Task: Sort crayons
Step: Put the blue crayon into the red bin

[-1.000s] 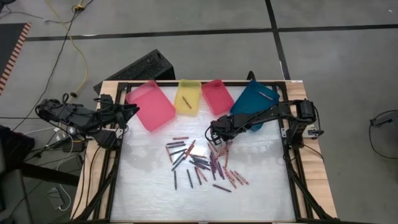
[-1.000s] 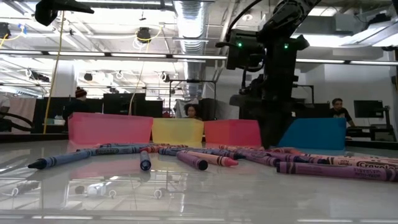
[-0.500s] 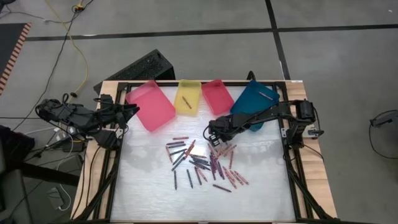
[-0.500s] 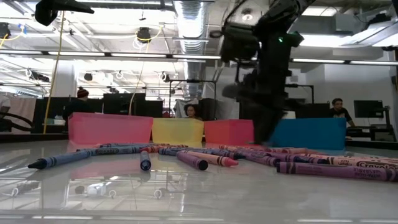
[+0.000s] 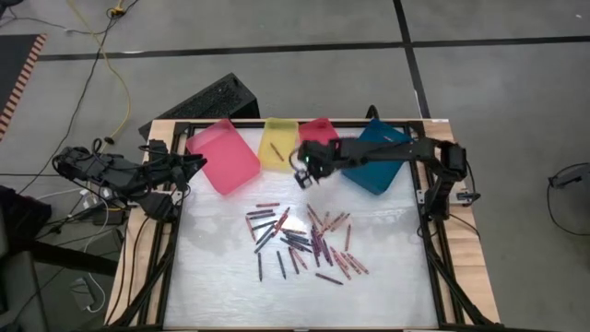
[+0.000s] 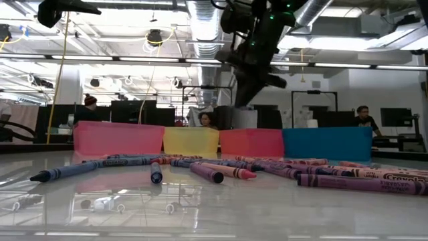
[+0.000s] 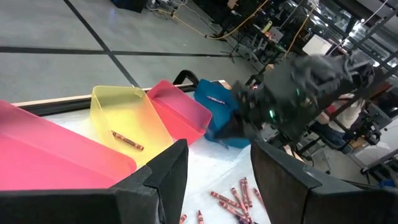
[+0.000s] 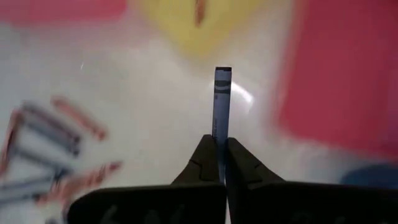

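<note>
The right gripper (image 8: 220, 160), clamped on one dark blue crayon (image 8: 221, 99), hangs above the bench (image 5: 387, 267) near the yellow tray (image 5: 279, 145) and red tray (image 5: 321, 138), apparently for binning by colour, while the remaining crayons (image 5: 304, 240) lie mid-bench and the left gripper (image 7: 214, 171) waits open at the bench's edge.

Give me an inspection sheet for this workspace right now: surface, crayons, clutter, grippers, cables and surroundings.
Surface: glossy white table, wooden edges.
Job's things: loose crayons piled mid-table; one in the yellow tray, one in the blue tray; pink tray and red tray show none.
Clutter: nothing seen.
Grippers: right gripper shut on a blue crayon, raised near the yellow and red trays; left gripper open, parked at the table's left edge.
Cables: yellow cable on floor.
Surroundings: people at desks beyond.
</note>
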Motion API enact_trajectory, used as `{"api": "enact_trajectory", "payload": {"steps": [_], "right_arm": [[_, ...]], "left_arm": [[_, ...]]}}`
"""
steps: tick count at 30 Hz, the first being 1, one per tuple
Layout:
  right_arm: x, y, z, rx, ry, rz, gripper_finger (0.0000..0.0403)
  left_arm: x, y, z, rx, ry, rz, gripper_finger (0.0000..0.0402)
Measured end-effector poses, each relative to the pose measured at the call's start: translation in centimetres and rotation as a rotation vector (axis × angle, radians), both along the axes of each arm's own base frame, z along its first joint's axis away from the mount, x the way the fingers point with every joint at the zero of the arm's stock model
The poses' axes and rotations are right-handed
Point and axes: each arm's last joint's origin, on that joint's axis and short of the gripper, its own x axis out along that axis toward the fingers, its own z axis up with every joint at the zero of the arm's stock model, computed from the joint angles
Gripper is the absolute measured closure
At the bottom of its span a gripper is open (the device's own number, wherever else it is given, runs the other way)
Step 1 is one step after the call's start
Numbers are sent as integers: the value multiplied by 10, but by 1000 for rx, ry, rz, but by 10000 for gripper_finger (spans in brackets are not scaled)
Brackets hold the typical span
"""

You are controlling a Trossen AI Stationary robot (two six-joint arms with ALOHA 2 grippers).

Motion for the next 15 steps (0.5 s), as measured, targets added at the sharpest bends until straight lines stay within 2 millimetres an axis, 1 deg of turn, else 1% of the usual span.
{"api": "enact_trajectory", "payload": {"steps": [3, 6, 10, 15], "right_arm": [[-4, -24, 10, -36, -16, -30, 398], [-13, -48, 11, -46, -7, -82, 398], [-21, -76, 1, -49, 33, -135, 398], [-23, -101, -21, -33, 94, -175, 392]], "left_arm": [[0, 0, 0, 0, 0, 0, 236], [0, 0, 0, 0, 0, 0, 236], [0, 0, 0, 7, 4, 1, 236], [0, 0, -2, 7, 17, 2, 236]]}}
